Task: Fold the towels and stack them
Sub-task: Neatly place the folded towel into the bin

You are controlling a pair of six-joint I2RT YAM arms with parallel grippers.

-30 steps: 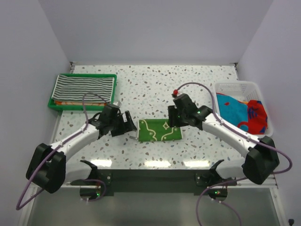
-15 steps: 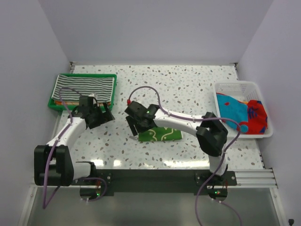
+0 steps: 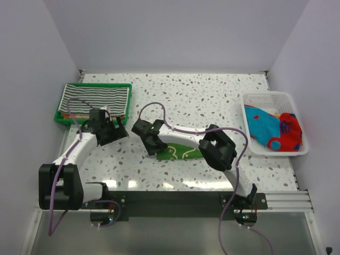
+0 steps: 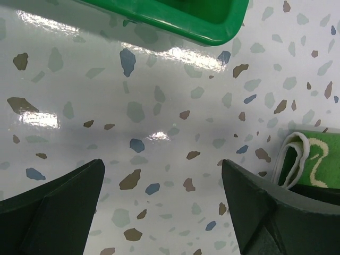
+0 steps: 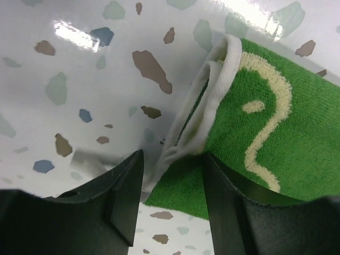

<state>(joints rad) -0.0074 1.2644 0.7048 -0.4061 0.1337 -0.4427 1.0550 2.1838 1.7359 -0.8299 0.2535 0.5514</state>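
A folded green towel with white drawings (image 3: 183, 153) lies flat on the table in front of the arms. My right arm reaches across it, and my right gripper (image 3: 151, 145) sits at its left end. In the right wrist view the right gripper (image 5: 171, 156) is open, its jaws either side of the green towel's (image 5: 265, 133) white-hemmed corner. My left gripper (image 3: 114, 130) hangs wide open over bare table (image 4: 159, 106), left of the green towel (image 4: 313, 164). A black-and-white striped towel (image 3: 94, 98) lies on top in the green tray (image 3: 60, 118).
The tray's corner (image 4: 180, 16) is just beyond my left gripper (image 4: 163, 164). A white mesh basket (image 3: 268, 96) at the right edge holds a blue cloth (image 3: 263, 125) and a red one (image 3: 289, 130). The right arm's purple cable loops above the towel.
The right gripper has crossed from the green towel's right end to its left end and come down around the corner. The left gripper has pulled back left toward the tray and opened wider.
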